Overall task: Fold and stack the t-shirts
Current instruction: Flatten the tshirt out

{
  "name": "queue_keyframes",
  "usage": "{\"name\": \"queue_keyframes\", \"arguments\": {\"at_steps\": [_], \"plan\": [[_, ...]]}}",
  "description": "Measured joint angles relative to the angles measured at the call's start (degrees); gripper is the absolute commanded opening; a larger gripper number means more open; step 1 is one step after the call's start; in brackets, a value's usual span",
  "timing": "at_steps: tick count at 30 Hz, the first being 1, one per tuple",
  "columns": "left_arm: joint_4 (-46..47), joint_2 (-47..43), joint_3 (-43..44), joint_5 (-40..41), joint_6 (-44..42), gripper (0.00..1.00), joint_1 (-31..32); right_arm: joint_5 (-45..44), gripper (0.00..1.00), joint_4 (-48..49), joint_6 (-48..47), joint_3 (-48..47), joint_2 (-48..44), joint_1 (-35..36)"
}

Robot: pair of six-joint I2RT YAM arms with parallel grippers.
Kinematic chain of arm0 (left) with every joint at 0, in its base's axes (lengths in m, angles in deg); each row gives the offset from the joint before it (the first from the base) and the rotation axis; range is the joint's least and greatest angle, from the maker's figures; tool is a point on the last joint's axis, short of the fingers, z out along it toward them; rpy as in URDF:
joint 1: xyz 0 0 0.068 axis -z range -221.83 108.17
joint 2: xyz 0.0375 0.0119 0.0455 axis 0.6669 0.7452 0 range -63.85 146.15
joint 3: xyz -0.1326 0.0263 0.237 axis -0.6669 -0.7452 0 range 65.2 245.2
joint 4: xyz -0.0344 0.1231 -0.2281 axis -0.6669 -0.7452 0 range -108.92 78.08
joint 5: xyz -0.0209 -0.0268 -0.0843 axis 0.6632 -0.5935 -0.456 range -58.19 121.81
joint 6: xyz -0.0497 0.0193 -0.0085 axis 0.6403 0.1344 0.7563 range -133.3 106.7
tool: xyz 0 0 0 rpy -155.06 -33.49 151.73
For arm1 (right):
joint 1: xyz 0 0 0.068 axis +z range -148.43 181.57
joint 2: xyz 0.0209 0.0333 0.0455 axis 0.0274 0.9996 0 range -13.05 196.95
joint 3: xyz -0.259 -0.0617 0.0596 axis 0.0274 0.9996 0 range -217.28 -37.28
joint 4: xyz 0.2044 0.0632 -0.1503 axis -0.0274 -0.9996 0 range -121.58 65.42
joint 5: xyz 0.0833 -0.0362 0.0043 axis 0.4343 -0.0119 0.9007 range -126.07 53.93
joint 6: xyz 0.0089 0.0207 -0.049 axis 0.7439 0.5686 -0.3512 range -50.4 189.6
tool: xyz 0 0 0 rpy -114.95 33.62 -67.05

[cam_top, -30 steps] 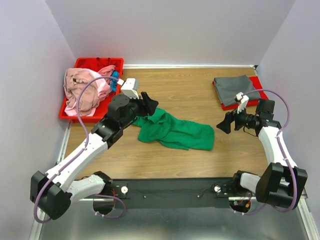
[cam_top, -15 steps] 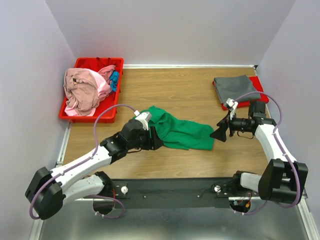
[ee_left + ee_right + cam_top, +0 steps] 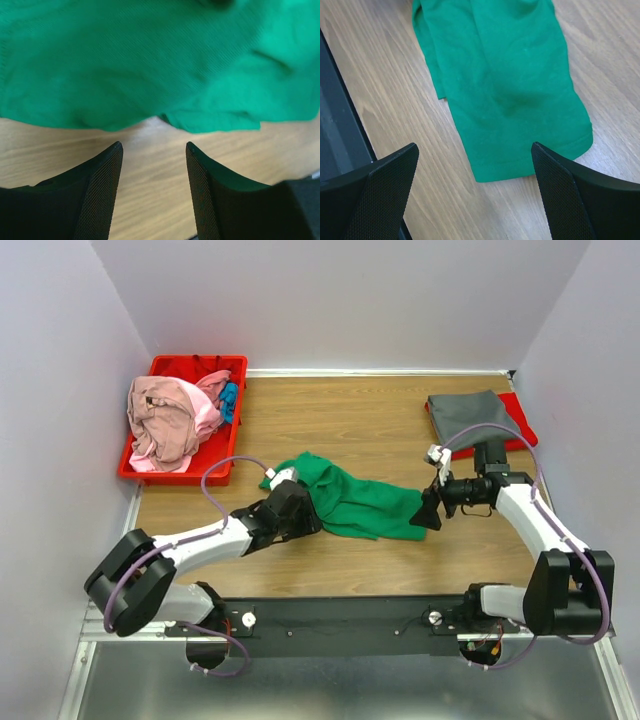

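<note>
We see the green t-shirt [image 3: 362, 504] lying crumpled in a long band across the middle of the wooden surface [image 3: 380, 430], running from its bunched far-left end down toward the right. The left pincer [image 3: 306, 521] sits low at the shirt's near-left edge. In the left wrist view its two dark fingers [image 3: 102, 190] stand apart with only bare wood between them, and the green hem lies just ahead of the tips, so it is spread and pinching nothing. The right pincer [image 3: 426, 511] is at the shirt's right end. From its wrist camera we look down between widely spread fingers [image 3: 385, 180] onto the hemmed end of the green cloth, and nothing is gripped there either. At the far right a grey t-shirt [image 3: 465, 414] lies folded flat on a red sheet [image 3: 522, 426], well apart from the green one. In the far-left corner a red bin [image 3: 200, 362] holds a heap of pink t-shirts [image 3: 165, 422] spilling over its rim, with a bit of a blue t-shirt [image 3: 230, 397] showing beside them.
</note>
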Motion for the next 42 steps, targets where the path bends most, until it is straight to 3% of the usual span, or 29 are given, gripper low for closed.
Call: {"name": "queue_keyframes", "arguments": {"at_steps": [13, 16, 17, 18, 21, 27, 42], "plan": [[-0.1, 4.7, 4.3, 8.8, 1.9, 0.58, -0.1, -7.4, 1.0, 2.3, 0.5, 0.0, 3.5, 7.2], [-0.3, 7.0, 6.1, 9.8, 1.2, 0.44, -0.7, -8.3, 1.0, 2.8, 0.8, 0.0, 3.9, 7.7], [-0.4, 7.6, 6.5, 10.1, 1.0, 0.21, -0.8, -8.5, 1.0, 2.9, 0.9, 0.0, 3.9, 7.9], [-0.5, 8.6, 7.1, 10.5, 0.8, 0.13, -0.9, -8.8, 1.0, 2.9, 0.9, 0.0, 4.0, 8.0], [-1.0, 10.2, 8.3, 11.1, -0.7, 0.0, -1.2, -9.6, 1.0, 3.1, 1.0, 0.0, 4.0, 8.4], [-1.5, 10.2, 9.4, 11.7, -2.3, 0.0, -1.3, -12.2, 0.94, 3.9, 1.0, 0.0, 4.5, 10.8], [-3.1, 0.7, 9.4, 10.7, -5.6, 0.0, -1.3, -23.5, 0.53, 5.4, 1.6, 3.4, 8.1, 25.9]]}}
